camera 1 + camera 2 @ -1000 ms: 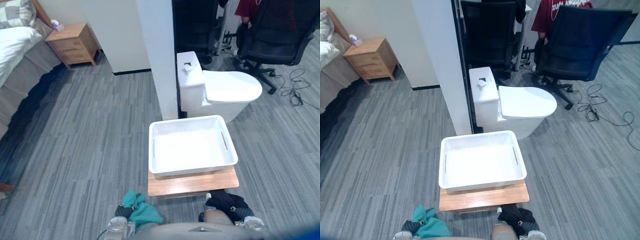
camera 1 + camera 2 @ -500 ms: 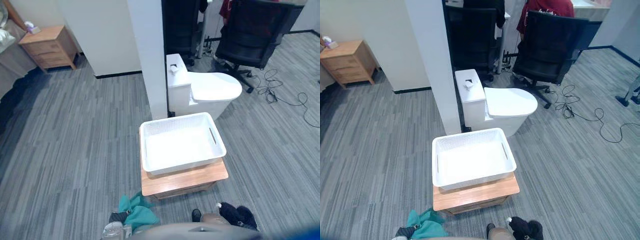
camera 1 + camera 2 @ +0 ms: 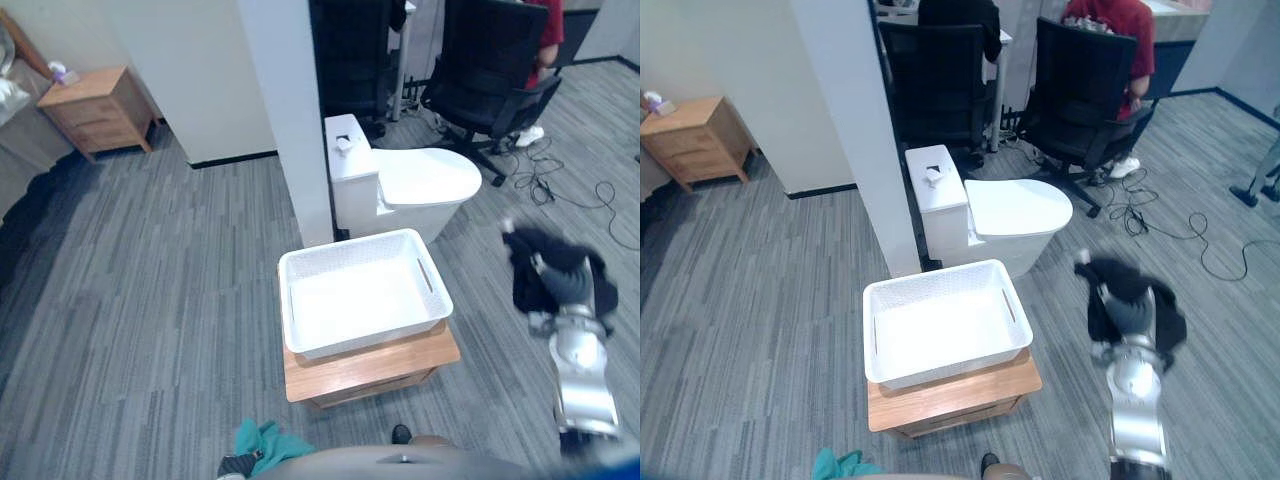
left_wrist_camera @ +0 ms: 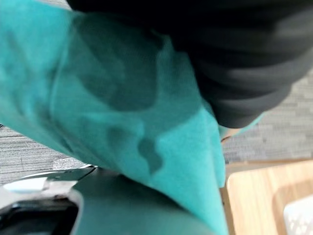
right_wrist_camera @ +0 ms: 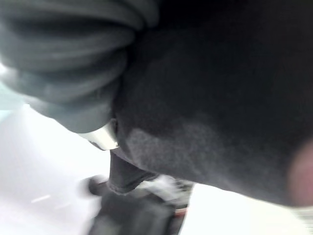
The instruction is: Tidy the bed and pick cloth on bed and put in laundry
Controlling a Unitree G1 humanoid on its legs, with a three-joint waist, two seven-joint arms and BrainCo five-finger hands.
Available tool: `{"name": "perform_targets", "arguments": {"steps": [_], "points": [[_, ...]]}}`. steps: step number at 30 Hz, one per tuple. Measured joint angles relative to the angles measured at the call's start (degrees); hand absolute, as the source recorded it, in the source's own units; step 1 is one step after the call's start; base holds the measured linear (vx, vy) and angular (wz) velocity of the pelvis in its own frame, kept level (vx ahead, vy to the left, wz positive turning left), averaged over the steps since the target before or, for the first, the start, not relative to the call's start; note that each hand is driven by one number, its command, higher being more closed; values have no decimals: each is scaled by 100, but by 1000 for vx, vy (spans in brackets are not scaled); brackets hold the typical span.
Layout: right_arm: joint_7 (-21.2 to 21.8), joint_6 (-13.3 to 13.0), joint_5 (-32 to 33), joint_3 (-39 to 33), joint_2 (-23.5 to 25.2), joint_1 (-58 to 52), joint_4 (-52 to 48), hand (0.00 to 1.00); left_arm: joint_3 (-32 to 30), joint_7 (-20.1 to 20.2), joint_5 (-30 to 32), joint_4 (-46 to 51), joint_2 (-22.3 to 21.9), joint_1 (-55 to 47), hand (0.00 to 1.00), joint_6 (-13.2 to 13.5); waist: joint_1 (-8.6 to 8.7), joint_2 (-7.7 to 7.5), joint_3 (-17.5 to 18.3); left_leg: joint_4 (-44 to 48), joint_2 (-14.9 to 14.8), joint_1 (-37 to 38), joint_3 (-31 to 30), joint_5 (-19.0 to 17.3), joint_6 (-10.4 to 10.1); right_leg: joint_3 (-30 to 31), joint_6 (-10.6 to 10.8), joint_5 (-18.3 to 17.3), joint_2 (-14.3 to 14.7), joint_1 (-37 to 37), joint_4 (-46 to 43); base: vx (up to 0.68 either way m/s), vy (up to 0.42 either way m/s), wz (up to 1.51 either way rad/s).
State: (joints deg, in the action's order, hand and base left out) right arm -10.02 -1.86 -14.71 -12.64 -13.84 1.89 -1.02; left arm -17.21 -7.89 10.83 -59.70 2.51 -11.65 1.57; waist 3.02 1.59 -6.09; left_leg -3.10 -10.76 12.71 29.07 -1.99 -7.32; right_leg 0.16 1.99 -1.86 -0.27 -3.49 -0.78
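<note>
From where I stand, the robot's right hand [image 3: 1129, 312] is held up out to its right side, wrapped in a black cloth [image 3: 528, 268] that bunches over it and hangs down around the wrist; the cloth hides its grip, so I cannot tell whether it clutches the fabric or only carries it draped. The white laundry basket [image 3: 352, 243] sits on a low wooden stand [image 3: 372, 368], to the left of that hand and lower, well apart from it. The step in hand looks like dropping the black cloth in. To do it well, the arm should swing left until the hand is over the middle of the basket, not its near rim, then lower before letting go, since a loose tail could catch on the edge or slide to the floor. A white toilet [image 3: 430, 186] stands just past the basket, so the swing should stop short of it. The left hand [image 4: 244, 58] hangs low by the robot's body under a teal cloth [image 4: 98, 103]; its grip is hidden too, and that cloth likely goes in afterwards.
</note>
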Motion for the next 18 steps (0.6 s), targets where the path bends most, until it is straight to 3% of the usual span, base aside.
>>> {"name": "perform_targets", "arguments": {"steps": [5, 11, 18], "points": [[-6, -56, -249, 1201, 43, 286, -313, 100, 372, -49, 170, -4, 86, 102, 100, 1, -77, -37, 11, 4, 70, -56, -144, 29, 41, -54, 0, -1, -78, -41, 84, 31, 16, 9], [36, -120, -249, 2637, 292, 1486, -253, 100, 488, -235, 175, -5, 148, 188, 100, 8, -179, -152, -60, 15, 57, -67, -205, 30, 46, -70, -27, 78, -68, -114, 201, -34, -10, 4], [40, -154, -247, 3013, 669, 2734, 778, 100, 512, -374, 169, -5, 222, 264, 100, 10, -412, -337, -165, -1, 86, -186, -353, 59, 94, -103, -13, 292, -93, -142, 437, -61, -11, 5]]}}
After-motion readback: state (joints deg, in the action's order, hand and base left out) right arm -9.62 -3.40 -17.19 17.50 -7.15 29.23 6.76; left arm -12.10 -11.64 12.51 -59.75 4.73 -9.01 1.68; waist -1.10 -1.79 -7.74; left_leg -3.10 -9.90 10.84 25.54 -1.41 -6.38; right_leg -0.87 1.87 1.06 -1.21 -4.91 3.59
